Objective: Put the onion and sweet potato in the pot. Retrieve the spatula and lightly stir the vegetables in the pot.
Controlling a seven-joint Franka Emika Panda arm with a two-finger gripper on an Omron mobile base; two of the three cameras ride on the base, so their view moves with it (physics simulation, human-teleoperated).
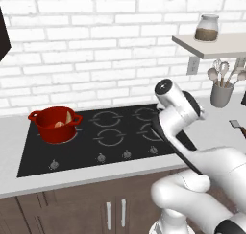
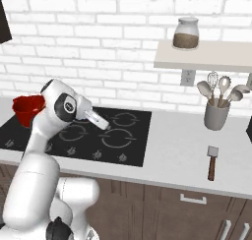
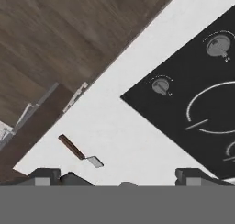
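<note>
Hand fingers spread wide apart, holding nothing, poised above the white surface at the corner of the black cooktop. Spatula lies just ahead of the left fingertip, bare surface all round it, cabinet edge beyond. Red pot with the vegetables inside sits at the cooktop's far end. No legible writing

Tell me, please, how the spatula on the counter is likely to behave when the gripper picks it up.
The spatula lies flat on the counter, so it probably will not roll. Its handle looks thin, likely light but easy to twist between the fingers.
</note>
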